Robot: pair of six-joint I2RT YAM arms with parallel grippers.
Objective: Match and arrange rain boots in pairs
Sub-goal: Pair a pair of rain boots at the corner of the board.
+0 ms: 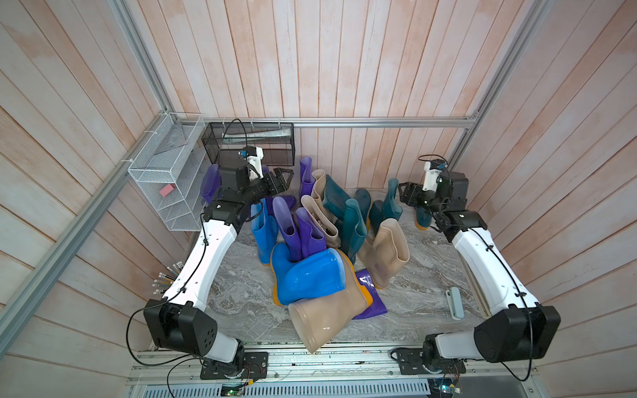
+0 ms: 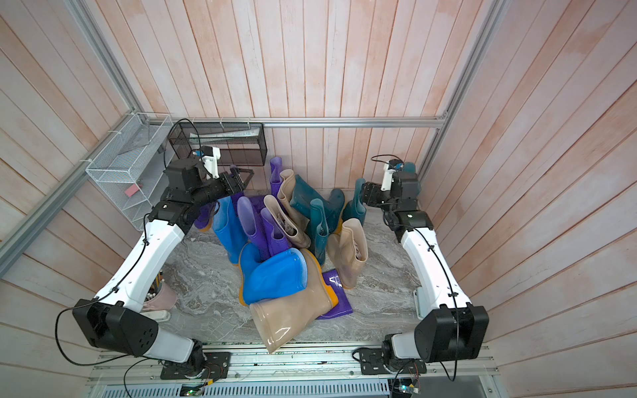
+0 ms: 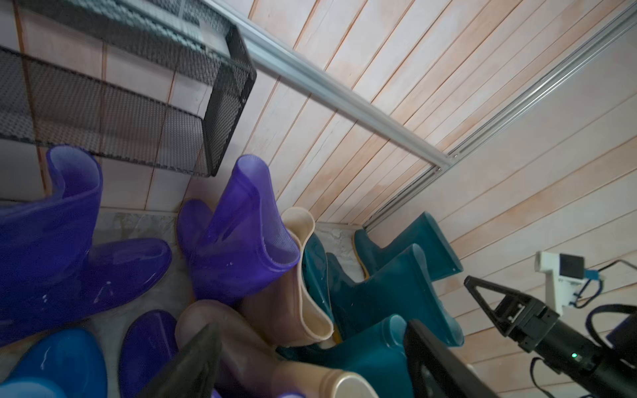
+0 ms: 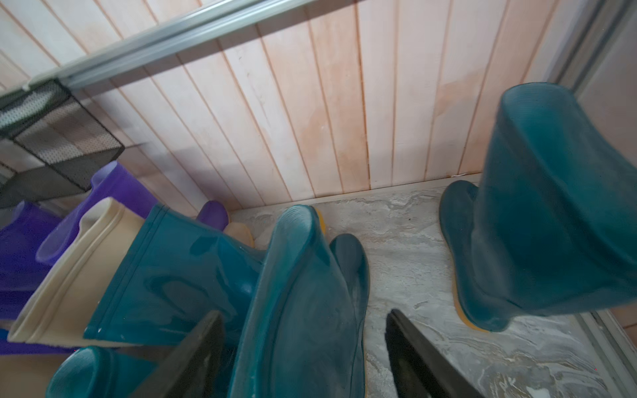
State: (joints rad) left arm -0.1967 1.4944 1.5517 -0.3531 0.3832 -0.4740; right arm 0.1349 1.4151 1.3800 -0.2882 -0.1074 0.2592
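Rain boots (image 1: pixel 310 275) underlie released left end effector (image 1: pixel 289 179); only wrist view shows released right end effector (image 4: pixel 303 313) straddling one.

The rain boots (image 1: pixel 310 234) crowd the middle of the table (image 1: pixel 431 275), three lying in front, one seemingly standing apart rightward.
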